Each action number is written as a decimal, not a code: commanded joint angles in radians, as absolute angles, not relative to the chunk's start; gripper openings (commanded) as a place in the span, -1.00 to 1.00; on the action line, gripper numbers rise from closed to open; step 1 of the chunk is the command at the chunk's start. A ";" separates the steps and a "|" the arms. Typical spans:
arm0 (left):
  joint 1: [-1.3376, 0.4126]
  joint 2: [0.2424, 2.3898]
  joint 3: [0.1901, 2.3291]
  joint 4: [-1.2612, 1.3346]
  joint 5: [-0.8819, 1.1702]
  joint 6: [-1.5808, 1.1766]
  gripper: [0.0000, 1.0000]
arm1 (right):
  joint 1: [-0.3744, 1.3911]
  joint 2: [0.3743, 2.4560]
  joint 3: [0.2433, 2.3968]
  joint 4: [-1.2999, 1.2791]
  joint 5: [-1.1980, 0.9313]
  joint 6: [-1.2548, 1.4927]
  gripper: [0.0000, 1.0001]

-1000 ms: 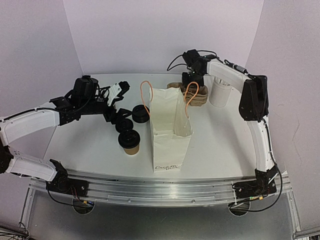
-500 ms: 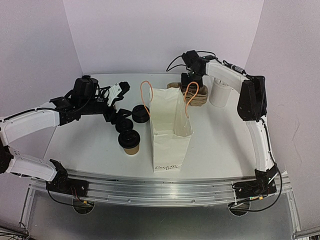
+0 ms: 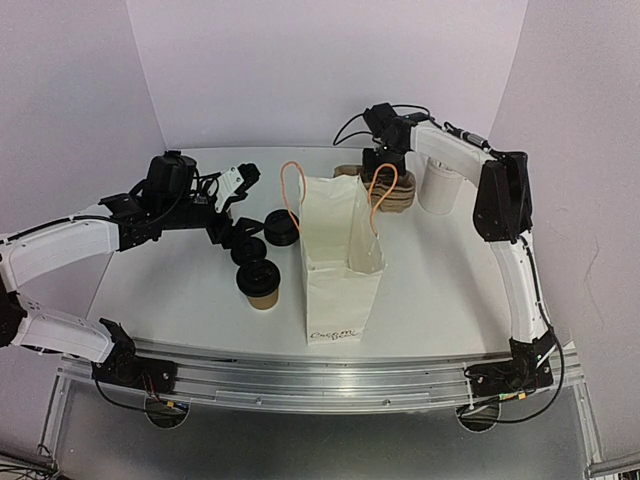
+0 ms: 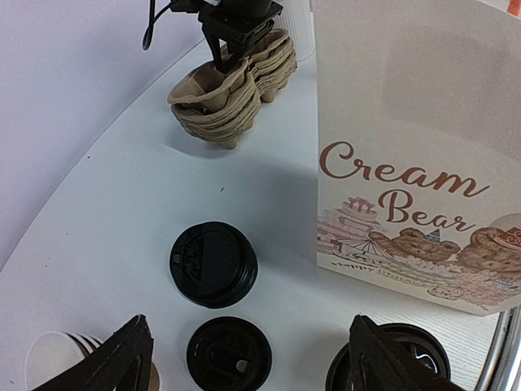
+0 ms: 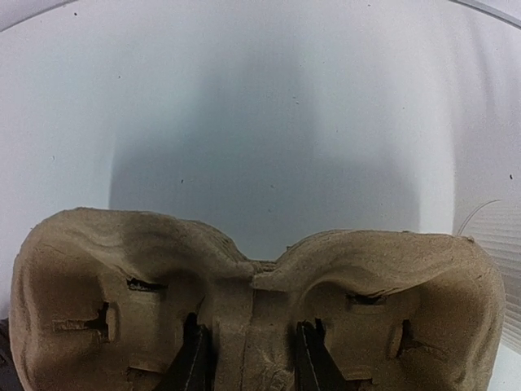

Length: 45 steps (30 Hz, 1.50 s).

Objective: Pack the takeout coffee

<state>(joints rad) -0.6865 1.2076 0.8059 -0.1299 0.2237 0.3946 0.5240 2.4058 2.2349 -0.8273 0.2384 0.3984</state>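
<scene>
A lidded brown takeout coffee [image 3: 261, 283] stands upright on the desk [image 3: 160, 290], just left of a white paper bag [image 3: 340, 270]. The left pincer [image 4: 248, 326] hangs released over loose black lids [image 4: 213, 265]. The cup lies just to its near side, toward the arm bases. The right pincer [image 5: 252, 358], well apart behind the bag, is clenched on the middle ridge of a pulp cup carrier [image 5: 244, 269]. The left arm is clearly nearer.

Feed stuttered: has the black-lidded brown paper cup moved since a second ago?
No. The brown paper cup keeps its gap left of the white paper bag.
</scene>
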 commanded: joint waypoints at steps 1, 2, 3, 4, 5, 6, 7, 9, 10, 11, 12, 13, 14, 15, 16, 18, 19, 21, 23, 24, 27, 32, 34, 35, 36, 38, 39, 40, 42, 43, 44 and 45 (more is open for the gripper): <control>-0.688 1.196 0.815 -0.091 0.219 0.407 0.66 | 0.525 2.383 2.269 -0.838 0.278 0.399 -0.49; -0.688 1.196 0.815 -0.091 0.220 0.407 0.66 | 0.526 2.377 2.270 -0.838 0.284 0.397 -0.50; -0.689 1.197 0.815 -0.090 0.221 0.407 0.66 | 0.528 2.372 2.271 -0.838 0.289 0.394 -0.50; -0.689 1.197 0.815 -0.089 0.222 0.408 0.66 | 0.529 2.368 2.273 -0.838 0.294 0.390 -0.50; -0.689 1.197 0.815 -0.089 0.223 0.408 0.66 | 0.530 2.364 2.275 -0.838 0.298 0.387 -0.50; -0.689 1.198 0.815 -0.088 0.224 0.409 0.66 | 0.531 2.361 2.277 -0.838 0.301 0.384 -0.50; -0.689 1.199 0.815 -0.088 0.224 0.410 0.66 | 0.532 2.358 2.279 -0.838 0.304 0.382 -0.50; -0.689 1.200 0.816 -0.087 0.224 0.411 0.66 | 0.535 2.356 2.281 -0.838 0.310 0.380 -0.51; -0.689 1.201 0.816 -0.087 0.225 0.412 0.66 | 0.537 2.354 2.283 -0.838 0.313 0.379 -0.52; -0.689 1.201 0.816 -0.087 0.225 0.412 0.66 | 0.538 2.354 2.285 -0.838 0.316 0.378 -0.54; -0.689 1.201 0.816 -0.087 0.225 0.413 0.66 | 0.540 2.353 2.288 -0.838 0.319 0.376 -0.56; -0.689 1.202 0.816 -0.088 0.225 0.413 0.66 | 0.541 2.353 2.288 -0.838 0.322 0.374 -0.58; -0.689 1.201 0.817 -0.088 0.226 0.413 0.66 | 0.541 2.352 2.289 -0.838 0.326 0.372 -0.59; -0.689 1.201 0.818 -0.089 0.227 0.414 0.66 | 0.542 2.352 2.289 -0.838 0.328 0.371 -0.59; -0.689 1.200 0.817 -0.091 0.227 0.415 0.66 | 0.543 2.351 2.289 -0.838 0.330 0.370 -0.61; -0.689 1.201 0.817 -0.093 0.227 0.416 0.66 | 0.544 2.349 2.289 -0.838 0.335 0.366 -0.64; -0.689 1.200 0.817 -0.093 0.228 0.416 0.66 | 0.545 2.348 2.290 -0.838 0.338 0.363 -0.66; -0.689 1.201 0.816 -0.093 0.230 0.416 0.66 | 0.550 2.345 2.293 -0.838 0.346 0.355 -0.71; -0.689 1.202 0.817 -0.092 0.231 0.418 0.66 | 0.552 2.342 2.297 -0.838 0.351 0.351 -0.74; -0.689 1.203 0.818 -0.092 0.232 0.418 0.66 | 0.552 2.340 2.298 -0.838 0.353 0.348 -0.75; -0.689 1.205 0.820 -0.093 0.234 0.419 0.66 | 0.553 2.338 2.298 -0.838 0.359 0.344 -0.79; -0.689 1.206 0.823 -0.097 0.235 0.422 0.66 | 0.553 2.339 2.285 -0.838 0.353 0.349 -0.72; -0.689 1.205 0.822 -0.098 0.236 0.422 0.66 | 0.553 2.341 2.280 -0.838 0.351 0.351 -0.65; -0.689 1.205 0.822 -0.099 0.236 0.422 0.66 | 0.552 2.343 2.278 -0.839 0.351 0.351 -0.61; -0.689 1.205 0.822 -0.099 0.236 0.422 0.66 | 0.552 2.345 2.277 -0.839 0.352 0.351 -0.60; -0.689 1.204 0.822 -0.101 0.236 0.422 0.66 | 0.553 2.348 2.278 -0.839 0.351 0.350 -0.60; -0.689 1.204 0.822 -0.101 0.236 0.423 0.66 | 0.553 2.348 2.278 -0.839 0.353 0.349 -0.60; -0.689 1.204 0.822 -0.102 0.236 0.423 0.66 | 0.553 2.349 2.278 -0.839 0.355 0.348 -0.60; -0.689 1.205 0.823 -0.103 0.236 0.424 0.67 | 0.554 2.348 2.279 -0.839 0.358 0.346 -0.60; -0.689 1.205 0.823 -0.103 0.237 0.424 0.66 | 0.554 2.347 2.279 -0.839 0.360 0.345 -0.61; -0.689 1.206 0.823 -0.103 0.238 0.424 0.66 | 0.554 2.346 2.280 -0.839 0.363 0.343 -0.62; -0.688 1.206 0.822 -0.103 0.239 0.423 0.66 | 0.554 2.346 2.281 -0.840 0.368 0.338 -0.64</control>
